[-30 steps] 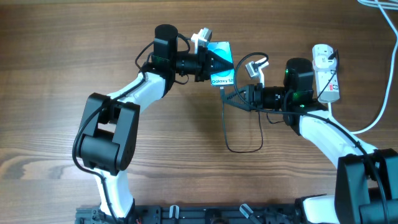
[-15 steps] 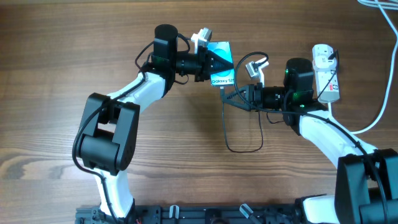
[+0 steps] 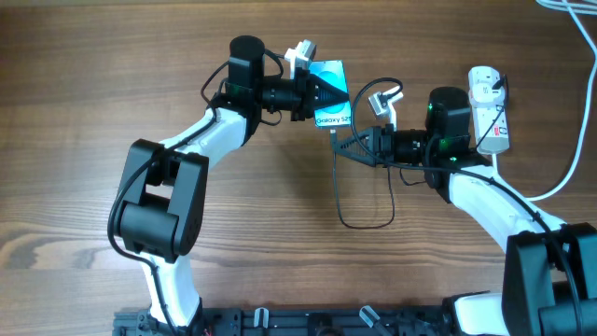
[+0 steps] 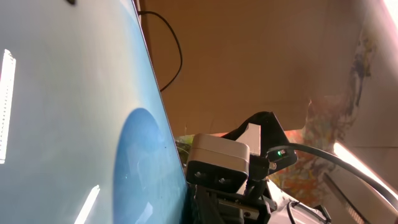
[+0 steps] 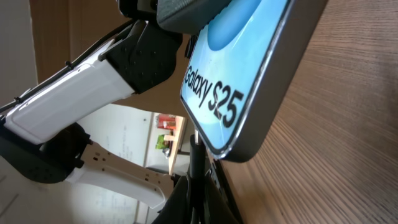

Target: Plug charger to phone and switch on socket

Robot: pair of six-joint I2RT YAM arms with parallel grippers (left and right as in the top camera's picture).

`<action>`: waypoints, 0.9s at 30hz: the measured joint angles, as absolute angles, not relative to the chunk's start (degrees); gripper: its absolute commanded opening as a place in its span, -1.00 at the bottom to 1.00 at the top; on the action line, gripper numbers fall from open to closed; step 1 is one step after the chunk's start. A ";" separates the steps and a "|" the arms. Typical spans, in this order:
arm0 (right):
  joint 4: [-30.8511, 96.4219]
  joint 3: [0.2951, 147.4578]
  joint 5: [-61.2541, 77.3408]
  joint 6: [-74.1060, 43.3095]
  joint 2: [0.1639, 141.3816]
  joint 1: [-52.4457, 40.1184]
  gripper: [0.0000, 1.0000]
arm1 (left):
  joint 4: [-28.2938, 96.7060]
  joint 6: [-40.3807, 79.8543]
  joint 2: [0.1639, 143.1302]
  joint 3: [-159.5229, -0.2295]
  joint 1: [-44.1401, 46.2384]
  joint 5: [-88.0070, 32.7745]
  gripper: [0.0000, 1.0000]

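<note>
**Left gripper.** The left gripper (image 3: 315, 93) is clamped on the phone (image 3: 332, 101). The phone is held around its middle and is seen at a tilt in the right wrist view. In the left wrist view the turquoise screen (image 4: 74, 112) fills the left half of the frame, and a darker blue round shape is displayed on it.

**Phone markings.** The wording "Galaxy S25" (image 5: 211, 96) is printed in dark letters on the pale band at the phone's lower end and is fully legible in the right wrist view. In the overhead view only "Galaxy S2" can be made out.

**Right gripper.** The right gripper (image 3: 347, 149) is closed on the charger (image 3: 364, 225) just behind the plug tip (image 3: 335, 133). The plug tip is presented at the phone's lower edge, directly below the lettered band. Whether the tip is seated in the port cannot be told.

**Charger routing.** From the plug tip the thin black cable is run down toward the near side of the table (image 3: 93, 75). It is looped there and led back up toward the right arm.

**Socket.** The socket (image 3: 488, 112) lies on the table behind the right arm, well apart from both grippers. A black plug (image 3: 500, 85) is fitted at its far end, and a red mark (image 3: 501, 131) is visible near its near end; any text on it is too small to read. A white lead (image 3: 569, 177) is curved away along the right edge of the table.
</note>
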State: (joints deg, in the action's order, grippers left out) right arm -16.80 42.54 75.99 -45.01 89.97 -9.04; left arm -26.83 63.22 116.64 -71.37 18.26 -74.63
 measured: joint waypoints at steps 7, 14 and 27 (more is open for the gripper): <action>-16.84 42.54 75.99 -45.08 89.97 -9.04 -0.91 | -26.83 63.22 116.64 -71.37 18.26 -74.61 -0.92; -18.00 42.54 75.96 -45.84 89.97 -9.04 -0.91 | -26.83 63.22 116.64 -71.37 18.26 -74.59 -0.92; -18.94 42.54 75.55 -47.53 89.97 -9.02 -0.91 | -27.03 63.22 116.64 -71.37 18.26 -74.32 -0.92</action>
